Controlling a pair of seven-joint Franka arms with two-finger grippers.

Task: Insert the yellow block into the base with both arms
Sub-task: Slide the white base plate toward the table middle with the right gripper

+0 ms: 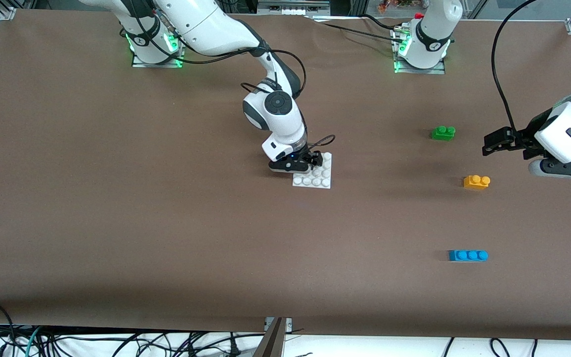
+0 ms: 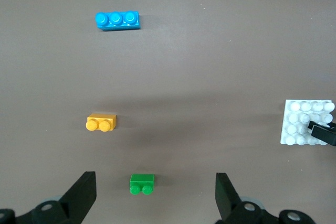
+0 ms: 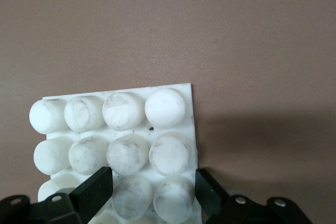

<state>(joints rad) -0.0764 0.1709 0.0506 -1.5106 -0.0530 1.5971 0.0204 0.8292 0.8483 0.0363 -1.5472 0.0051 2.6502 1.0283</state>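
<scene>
The yellow block [image 1: 476,182] [image 2: 101,123] lies on the table toward the left arm's end, studs up, with nothing touching it. The white studded base [image 1: 315,173] [image 2: 307,121] [image 3: 126,129] lies flat near the table's middle. My right gripper [image 1: 311,161] [image 3: 152,187] is down on the base's edge farthest from the front camera, shut on the base with two studs between its fingers. My left gripper [image 1: 496,141] [image 2: 155,195] hangs open and empty high over the table at the left arm's end, above the area of the green and yellow blocks.
A green two-stud brick [image 1: 443,133] [image 2: 142,183] lies farther from the front camera than the yellow block. A blue three-stud brick [image 1: 468,255] [image 2: 117,20] lies nearer to it. The brown table spreads wide between the base and the bricks.
</scene>
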